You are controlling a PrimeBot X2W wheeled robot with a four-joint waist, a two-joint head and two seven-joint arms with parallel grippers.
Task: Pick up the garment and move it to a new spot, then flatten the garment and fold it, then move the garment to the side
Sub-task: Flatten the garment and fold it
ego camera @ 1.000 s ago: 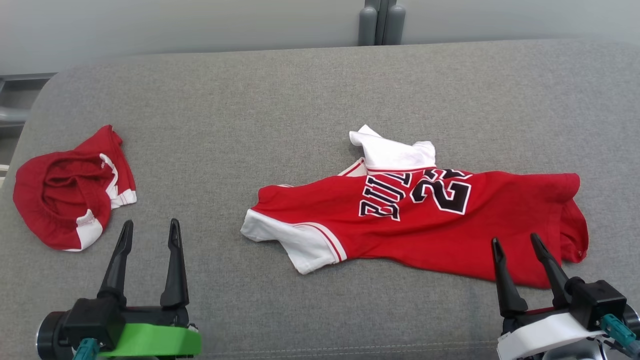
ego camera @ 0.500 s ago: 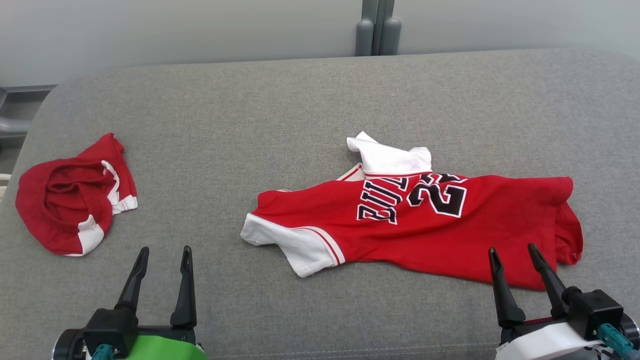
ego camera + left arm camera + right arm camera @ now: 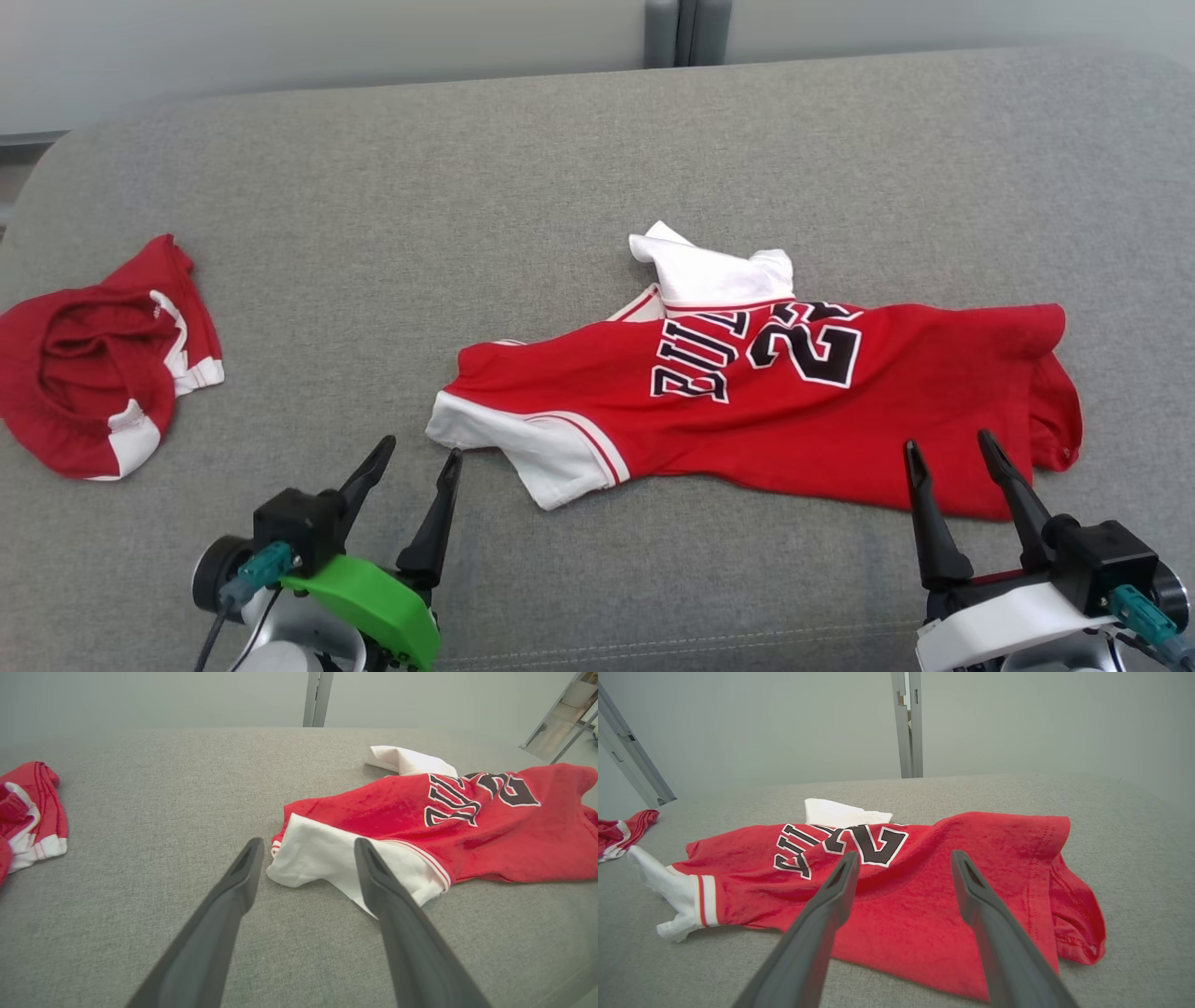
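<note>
The garment [image 3: 766,411] is a red jersey with white sleeves and black lettering, lying crumpled sideways on the grey padded surface [image 3: 373,233]. My left gripper [image 3: 420,448] is open just short of the jersey's near white sleeve [image 3: 551,457], fingers tilted toward it. In the left wrist view that sleeve [image 3: 322,858] lies just beyond the left gripper [image 3: 308,841], apart from it. My right gripper [image 3: 948,441] is open at the jersey's near hem. In the right wrist view the right gripper [image 3: 904,855] hovers over the red cloth [image 3: 994,849], holding nothing.
A second red and white piece of clothing [image 3: 93,373] lies bunched at the far left, also visible as a red heap [image 3: 23,807] from the left wrist. A grey post [image 3: 686,28] stands behind the surface. The front seam runs close to both grippers.
My left gripper has swung right and turned toward the white sleeve. The head camera has shifted a little. The right gripper has hardly moved, and the jersey lies as before.
</note>
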